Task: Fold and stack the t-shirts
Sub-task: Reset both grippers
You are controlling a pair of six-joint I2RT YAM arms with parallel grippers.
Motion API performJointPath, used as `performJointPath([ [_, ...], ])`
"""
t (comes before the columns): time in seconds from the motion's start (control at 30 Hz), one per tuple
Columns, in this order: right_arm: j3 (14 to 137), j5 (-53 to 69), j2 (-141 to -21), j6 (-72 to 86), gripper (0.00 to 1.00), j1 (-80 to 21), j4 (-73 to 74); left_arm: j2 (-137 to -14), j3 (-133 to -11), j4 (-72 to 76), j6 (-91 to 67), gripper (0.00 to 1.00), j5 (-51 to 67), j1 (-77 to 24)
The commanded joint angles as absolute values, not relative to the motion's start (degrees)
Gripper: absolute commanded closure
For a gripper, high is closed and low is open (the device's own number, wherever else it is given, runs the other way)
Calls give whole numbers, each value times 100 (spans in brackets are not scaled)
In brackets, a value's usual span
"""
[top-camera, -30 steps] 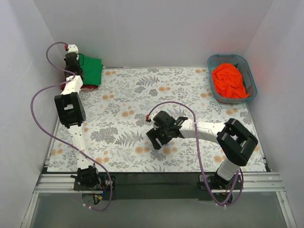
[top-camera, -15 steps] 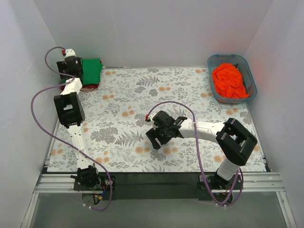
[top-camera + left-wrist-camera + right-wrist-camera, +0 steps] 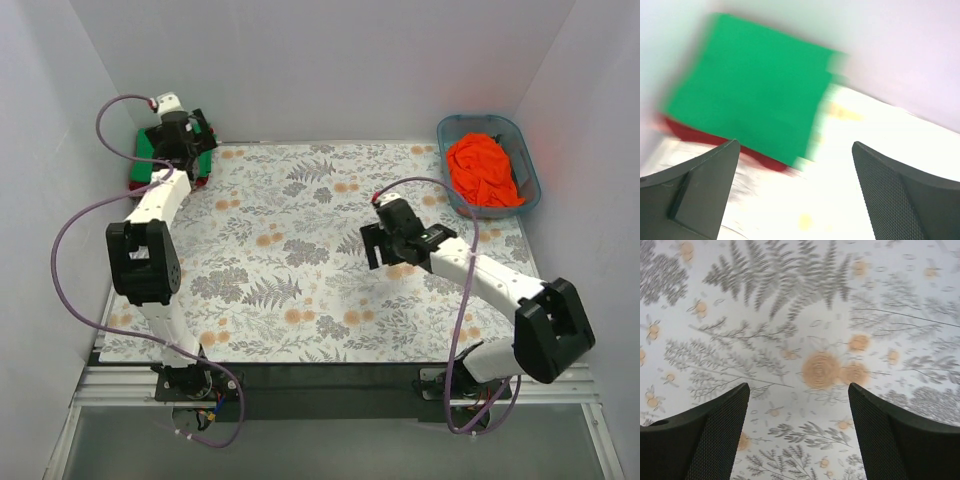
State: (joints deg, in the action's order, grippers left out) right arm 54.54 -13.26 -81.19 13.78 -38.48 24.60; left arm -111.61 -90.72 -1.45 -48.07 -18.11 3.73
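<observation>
**CURRENT CONDITION**

The left hand (image 3: pixel 193 138) (image 3: pixel 795 144) is at the far left corner of the counter (image 3: pixel 300 200), its fingers spread apart with nothing between them. The view from that wrist is blurred. Just beyond this hand, the green t-shirt (image 3: pixel 755 95) lies folded flat on the dark red t-shirt (image 3: pixel 695 132), whose edge shows beneath it. The right hand (image 3: pixel 375 246) (image 3: pixel 799 387) is over the floral counter right of centre, fingers apart, gripping nothing. The orange t-shirt (image 3: pixel 482 170) lies crumpled in the blue-grey tub (image 3: pixel 455 125) at the far right corner.
</observation>
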Motion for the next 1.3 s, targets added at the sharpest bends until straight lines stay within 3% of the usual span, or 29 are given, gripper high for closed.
performJointPath([
  [0.0, 5616, -1995, -7543, 1529, 13, -3263, 2891, -10232, -8537, -807, -5615, 5, -1073, -508],
  [0.3, 5502, -2882, -4977, 1248, 5, -2364, 3304, -6903, -6313, -1379, -6881, 2, -1115, -2398],
  [0.6, 5169, -3217, -2340, 309, 2, -2364, 3042, -2722, -4932, -2882, -7075, 2, -2670, -2637],
  [0.7, 4826, -3322, -1715, 97, 2, -2364, 2848, -1858, -4589, -3058, -6812, 2, -3216, -2628],
  [0.93, 4114, -2900, -739, -448, 2, -2364, 2241, -1134, -4246, -2998, -7022, 2, -3928, -2628],
  [1.27, 3929, -2944, -809, -466, 2, -2364, 2197, -844, -3456, -2602, -6926, 2, -4465, -2628],
])
